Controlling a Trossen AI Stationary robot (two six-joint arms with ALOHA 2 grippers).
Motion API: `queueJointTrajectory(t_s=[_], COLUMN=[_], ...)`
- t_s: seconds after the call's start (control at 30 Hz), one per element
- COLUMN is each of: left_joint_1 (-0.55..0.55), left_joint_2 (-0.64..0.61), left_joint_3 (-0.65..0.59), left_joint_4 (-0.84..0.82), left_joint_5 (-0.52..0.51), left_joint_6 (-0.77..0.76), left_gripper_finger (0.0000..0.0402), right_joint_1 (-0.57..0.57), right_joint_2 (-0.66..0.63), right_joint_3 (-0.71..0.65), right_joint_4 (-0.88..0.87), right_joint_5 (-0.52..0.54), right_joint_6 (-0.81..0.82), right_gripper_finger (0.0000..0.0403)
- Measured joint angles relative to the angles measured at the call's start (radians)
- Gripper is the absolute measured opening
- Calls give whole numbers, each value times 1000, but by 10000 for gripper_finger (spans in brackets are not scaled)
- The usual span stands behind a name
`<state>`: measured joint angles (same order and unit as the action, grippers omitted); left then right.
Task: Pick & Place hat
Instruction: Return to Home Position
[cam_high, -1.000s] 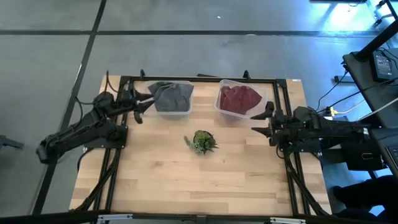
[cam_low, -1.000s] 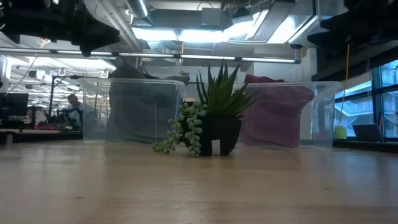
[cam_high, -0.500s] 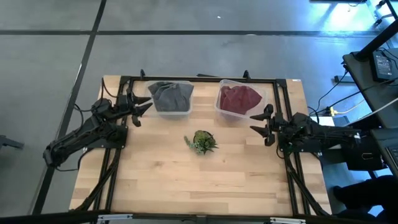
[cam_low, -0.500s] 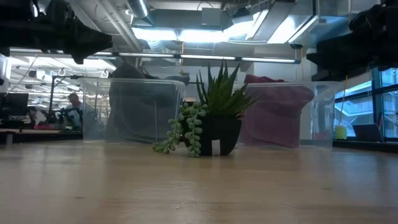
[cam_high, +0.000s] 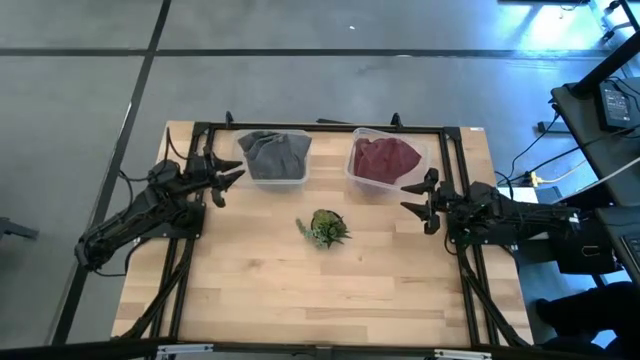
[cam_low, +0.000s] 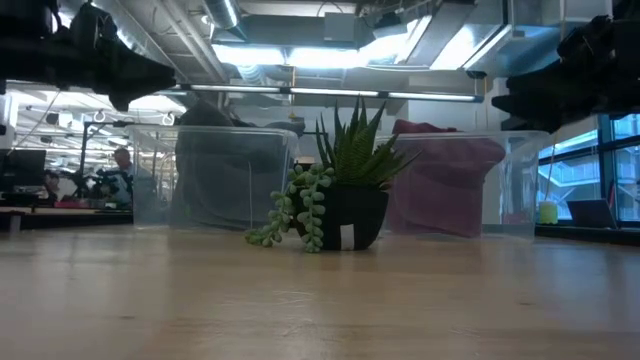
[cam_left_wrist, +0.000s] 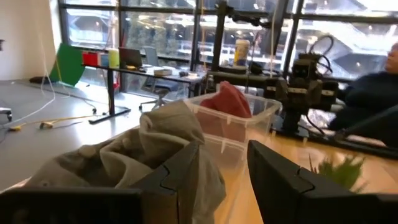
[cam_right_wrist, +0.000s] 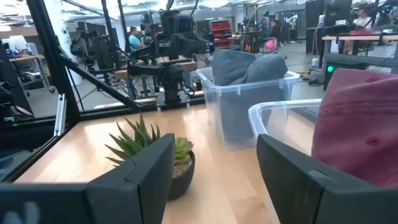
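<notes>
A grey hat lies in a clear bin at the table's far left; it also shows in the left wrist view. A dark red hat lies in a second clear bin at the far right, and shows in the right wrist view. My left gripper is open and empty, just left of the grey hat's bin. My right gripper is open and empty, just right of and nearer than the red hat's bin.
A small potted succulent stands at the table's middle between the two arms. A black frame runs along the table's far edge and down both sides. The near half of the wooden table is bare.
My left gripper has moved down and a little toward the near side. My right gripper has shifted slightly downward. The hats, bins and plant have stayed in place.
</notes>
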<state>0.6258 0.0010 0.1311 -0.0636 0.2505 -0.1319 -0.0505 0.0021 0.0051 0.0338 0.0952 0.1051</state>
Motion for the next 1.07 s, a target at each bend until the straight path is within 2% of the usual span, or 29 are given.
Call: queueJointTrajectory(t_s=[0.17, 0.3, 0.8, 1.07], left_joint_1=[0, 0, 0, 0], left_joint_2=[0, 0, 1, 2], left_joint_3=[-81, -123, -123, -123], left_joint_4=[108, 158, 105, 105], left_joint_5=[-72, -92, -103, -103], left_joint_6=[-43, -72, -66, -65], left_gripper_finger=[133, 134, 134, 130], right_joint_1=[0, 0, 0, 0], right_joint_2=[0, 0, 4, 4], right_joint_3=[0, 0, 0, 0], right_joint_4=[0, 1, 0, 0], right_joint_5=[0, 0, -1, -2], right_joint_6=[0, 0, -87, -70], right_gripper_finger=[226, 226, 226, 226])
